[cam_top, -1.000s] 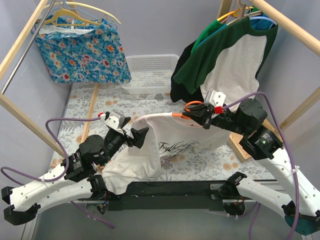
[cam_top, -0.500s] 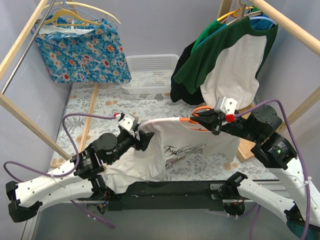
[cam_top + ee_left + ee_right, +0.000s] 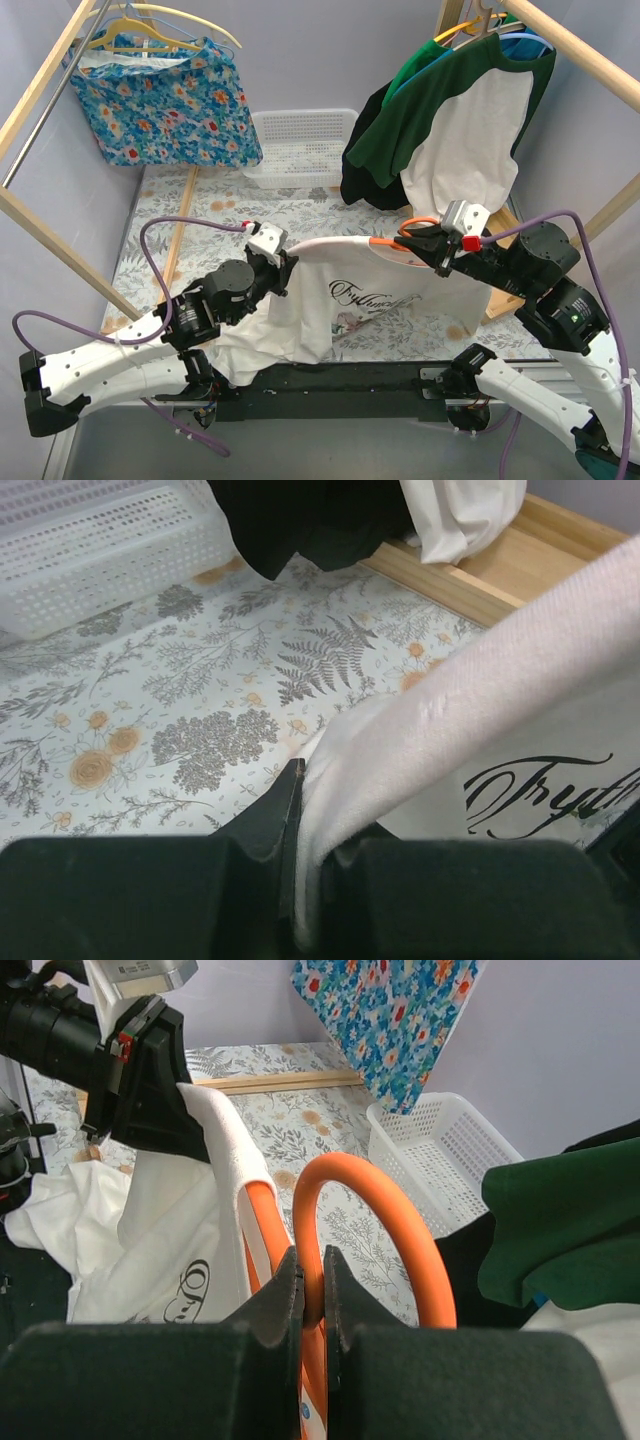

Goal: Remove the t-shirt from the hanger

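1. The left gripper (image 3: pixel 298 810) is clamped shut on a fold of the white cotton t-shirt with black script lettering (image 3: pixel 345 300), with the cloth pinched between its two black fingers
2. The right gripper (image 3: pixel 312 1278) is closed tight around the hook of the orange plastic hanger (image 3: pixel 380 1230); the hook's loop curves up and over just above its fingertips
3. The t-shirt is stretched between the two grippers and held up off the table. Its top edge runs from the left gripper across to the hanger at the right gripper, and its body droops below both, toward the arm bases
4. In the right wrist view, one orange arm of the hanger slips under the white fabric just left of the right gripper's fingers, so the hanger sits inside the shirt
5. A floral-patterned table covering (image 3: pixel 200 215) lies beneath the left gripper, and a white perforated plastic basket (image 3: pixel 300 140) sits well beyond it
6. A green and white long-sleeved shirt (image 3: pixel 460 110) hangs behind the right gripper, and a blue flowered garment (image 3: pixel 165 100) hangs far beyond the left gripper
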Tool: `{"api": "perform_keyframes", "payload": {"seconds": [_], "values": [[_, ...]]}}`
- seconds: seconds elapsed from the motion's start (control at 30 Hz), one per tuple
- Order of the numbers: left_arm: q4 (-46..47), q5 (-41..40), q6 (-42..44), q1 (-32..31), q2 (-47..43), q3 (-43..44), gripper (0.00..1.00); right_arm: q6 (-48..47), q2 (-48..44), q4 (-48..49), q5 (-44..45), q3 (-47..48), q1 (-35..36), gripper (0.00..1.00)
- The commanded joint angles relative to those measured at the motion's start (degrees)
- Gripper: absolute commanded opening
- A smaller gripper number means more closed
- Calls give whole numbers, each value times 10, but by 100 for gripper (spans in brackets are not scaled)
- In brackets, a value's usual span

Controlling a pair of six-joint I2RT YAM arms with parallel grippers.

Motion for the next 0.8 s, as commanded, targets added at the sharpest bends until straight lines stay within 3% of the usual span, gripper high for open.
{"api": "perform_keyframes", "payload": {"seconds": [0.0,0.2,0.3,0.53,0.77], "values": [[-18,-102,-14,2,9,42,0,-5,-15,19,43,-8,0,1],[-33,-333,-29,14,55,100,0,-6,-40,-16,75,-30,1,1],[-58,-361,-58,41,67,122,0,-19,-61,-57,94,7,1,1],[-67,-312,-111,142,91,116,0,-39,-100,-120,85,72,1,1],[-65,-249,-123,191,140,108,0,-26,-147,-60,104,47,1,1]]}}
